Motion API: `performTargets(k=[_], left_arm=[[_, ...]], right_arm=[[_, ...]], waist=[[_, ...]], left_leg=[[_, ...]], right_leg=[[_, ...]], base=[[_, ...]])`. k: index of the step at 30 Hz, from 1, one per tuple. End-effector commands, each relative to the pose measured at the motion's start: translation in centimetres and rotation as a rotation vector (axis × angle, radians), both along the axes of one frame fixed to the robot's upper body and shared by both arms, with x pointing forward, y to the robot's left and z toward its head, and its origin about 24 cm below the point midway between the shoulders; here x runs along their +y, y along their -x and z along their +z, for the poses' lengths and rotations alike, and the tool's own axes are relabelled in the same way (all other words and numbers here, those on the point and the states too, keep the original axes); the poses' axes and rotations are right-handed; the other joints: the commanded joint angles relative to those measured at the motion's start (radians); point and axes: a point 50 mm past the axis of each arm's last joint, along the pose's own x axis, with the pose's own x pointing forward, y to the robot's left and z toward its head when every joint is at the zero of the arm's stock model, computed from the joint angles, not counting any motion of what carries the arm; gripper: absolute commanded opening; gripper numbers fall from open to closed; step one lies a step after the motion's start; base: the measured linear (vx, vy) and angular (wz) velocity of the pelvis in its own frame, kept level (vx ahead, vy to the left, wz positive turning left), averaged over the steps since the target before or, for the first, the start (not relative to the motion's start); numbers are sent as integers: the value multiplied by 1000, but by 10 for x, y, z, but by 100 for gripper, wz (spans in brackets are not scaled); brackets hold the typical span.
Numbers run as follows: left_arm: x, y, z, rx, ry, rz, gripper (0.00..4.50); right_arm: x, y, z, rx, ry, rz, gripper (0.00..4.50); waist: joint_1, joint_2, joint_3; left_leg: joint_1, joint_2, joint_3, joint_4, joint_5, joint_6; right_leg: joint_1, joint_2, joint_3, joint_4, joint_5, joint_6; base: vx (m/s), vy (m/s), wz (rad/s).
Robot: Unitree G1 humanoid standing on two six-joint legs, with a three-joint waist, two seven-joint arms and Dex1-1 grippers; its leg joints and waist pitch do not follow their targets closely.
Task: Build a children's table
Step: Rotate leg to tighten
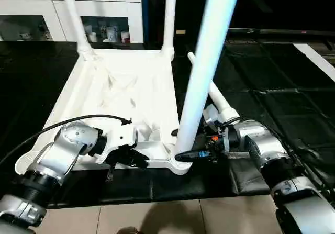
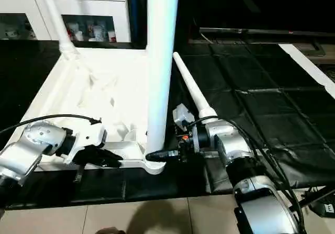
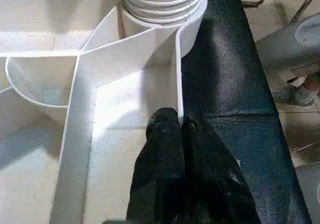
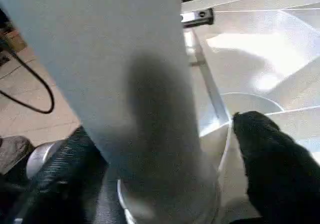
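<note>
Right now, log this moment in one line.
tabletop upside down on mat | left gripper shut on tabletop rim | right gripper jaws around upright near leg | one leg loose

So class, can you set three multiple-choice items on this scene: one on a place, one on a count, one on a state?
1. Where is the spare leg?
A. Leaning on a chair
B. Lying on the black mat, on the robot's right of the table top
C. Inside the table top

2. How many legs stand upright in corner sockets?
A. One
B. Four
C. Three

3. How does the table top lie?
A. Upside down, ribs facing up
B. Right way up
C. On its edge

Answers: 1 B, the leg lies flat on the mat; 2 C, two stand at the far corners and one at the near right corner; 3 A, the ribs are showing.
</note>
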Motion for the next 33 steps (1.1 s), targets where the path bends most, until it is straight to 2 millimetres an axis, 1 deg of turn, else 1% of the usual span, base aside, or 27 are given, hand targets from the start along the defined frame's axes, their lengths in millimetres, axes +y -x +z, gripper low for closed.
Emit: performTargets(k=[1, 6, 7, 8, 10, 11, 13, 14, 15, 19, 20, 21, 23, 24, 25, 26, 27, 28, 29, 30, 31, 32, 33], left_arm=[[-4, 5, -6, 35, -30, -67, 0], [-3, 4, -7, 38, -30, -61, 0], [-2, 4, -7, 39, -29, -59, 0], [-2, 4, -7, 40, -29, -57, 0], [-1, 3, -7, 42, -28, -53, 0], [-1, 3, -7, 43, -28, -51, 0], [0, 3, -8, 45, -27, -44, 0], [0, 2, -8, 47, -25, -40, 0], [0, 2, -8, 48, -24, -38, 0], [1, 1, -8, 57, -4, -7, 0], [1, 1, -7, 58, 1, 5, 0], [2, 0, -8, 62, 10, 38, 0], [4, -2, -8, 56, 20, 90, 0], [5, -2, -8, 52, 22, 110, 0], [6, -3, -7, 47, 30, 144, 0], [6, -4, -6, 42, 54, 204, 0], [8, -3, -5, 34, 77, 277, 0], [8, -2, -5, 32, 80, 292, 0], [8, 0, -5, 30, 80, 312, 0], [8, 2, -5, 28, 79, 328, 0], [6, 5, -6, 30, 89, 388, 0], [4, 5, -7, 26, 94, 416, 0], [0, 5, -7, 22, 103, 450, 0]], right_arm=[[-1, -2, 4, -2, 3, 20, 368], [-1, -1, 4, 4, 3, 38, 317], [-1, -1, 4, 8, 3, 43, 317], [-1, -1, 4, 12, 3, 48, 304], [-1, 0, 4, 18, 3, 53, 287], [-1, 0, 3, 22, 4, 56, 287], [-1, 1, 2, 30, 4, 61, 266], [-1, 1, 2, 34, 4, 63, 266], [-1, 1, 2, 36, 4, 64, 251], [0, 3, 0, 47, -4, 59, 243], [0, 3, -1, 51, -5, 55, 235], [1, 5, -4, 58, -4, 48, 233], [2, 5, -7, 54, -3, 10, 231], [3, 5, -8, 53, -9, -6, 227], [5, 5, -9, 60, -23, -33, 225], [9, 3, -12, 55, -27, -102, 224], [14, 1, -17, 52, -36, -199, 224], [16, 1, -18, 55, -38, -225, 222], [19, -1, -21, 63, -39, -272, 222], [22, -2, -23, 76, -38, -319, 219], [31, -5, -28, 111, -48, -422, 216], [35, -6, -29, 125, -53, -464, 215], [41, -8, -31, 147, -61, -520, 213]], waist=[[-7, 8, -63], [-7, 8, -65], [-7, 8, -64], [-7, 7, -64], [-6, 8, -65], [-6, 8, -64], [-7, 9, -63], [-6, 9, -64], [-6, 9, -63], [-7, 10, -63], [-7, 10, -64], [-7, 13, -64], [-7, 11, -62], [-9, 15, -61], [-9, 13, -61], [-9, 13, -61], [-12, 14, -60], [-14, 13, -59], [-19, 10, -57], [-31, 7, -58], [-47, 9, -57], [-57, 7, -55], [-68, 8, -53]], left_leg=[[20, 69, -22, -64, -212, 22], [20, 69, -22, -63, -200, 27], [20, 69, -22, -63, -202, 27], [19, 68, -22, -63, -200, 27], [20, 69, -22, -63, -202, 25], [20, 69, -22, -63, -204, 25], [20, 69, -23, -63, -209, 23], [21, 69, -22, -63, -212, 22], [21, 69, -23, -64, -213, 21], [22, 69, -23, -63, -215, 18], [22, 69, -23, -63, -219, 17], [22, 69, -22, -63, -221, 15], [22, 69, -23, -66, -226, 12], [22, 69, -24, -67, -243, 7], [23, 68, -25, -67, -248, 5], [22, 69, -26, -68, -250, 1], [22, 72, -27, -70, -255, -8], [22, 71, -28, -71, -261, -11], [20, 68, -29, -73, -268, -12], [18, 66, -32, -75, -272, -20], [15, 65, -33, -76, -280, -24], [13, 67, -35, -78, -281, -29], [10, 62, -37, -79, -294, -31]], right_leg=[[34, -101, 59, -78, -163, -223], [35, -101, 58, -76, -144, -226], [35, -101, 58, -76, -148, -226], [36, -101, 58, -76, -150, -225], [35, -101, 58, -76, -155, -225], [35, -101, 58, -76, -155, -225], [35, -101, 58, -77, -163, -225], [35, -101, 59, -77, -167, -225], [35, -101, 58, -77, -169, -225], [34, -101, 59, -77, -169, -226], [34, -100, 59, -77, -173, -226], [34, -100, 59, -77, -170, -228], [34, -100, 59, -77, -177, -226], [34, -100, 59, -80, -196, -222], [34, -101, 59, -82, -207, -220], [34, -103, 60, -81, -217, -218], [33, -104, 61, -78, -215, -220], [33, -105, 60, -79, -223, -220], [33, -102, 59, -82, -244, -216], [36, -104, 59, -82, -264, -211], [38, -104, 59, -84, -294, -198], [38, -105, 60, -83, -293, -202], [39, -104, 56, -90, -346, -188]], base=[[0, 0, 0], [0, 0, 0], [0, 0, 0], [0, 0, 0], [0, 0, 0], [0, 0, 0], [0, 0, 0], [0, 0, 0], [0, 0, 0], [0, 0, 0], [0, 0, 0], [0, 0, 0], [0, 0, 0], [0, 0, 0], [0, 0, 0], [0, 0, 0], [0, 0, 0], [0, 0, 0], [0, 0, 0], [0, 0, 0], [0, 0, 0], [0, 0, 0], [0, 0, 0]])
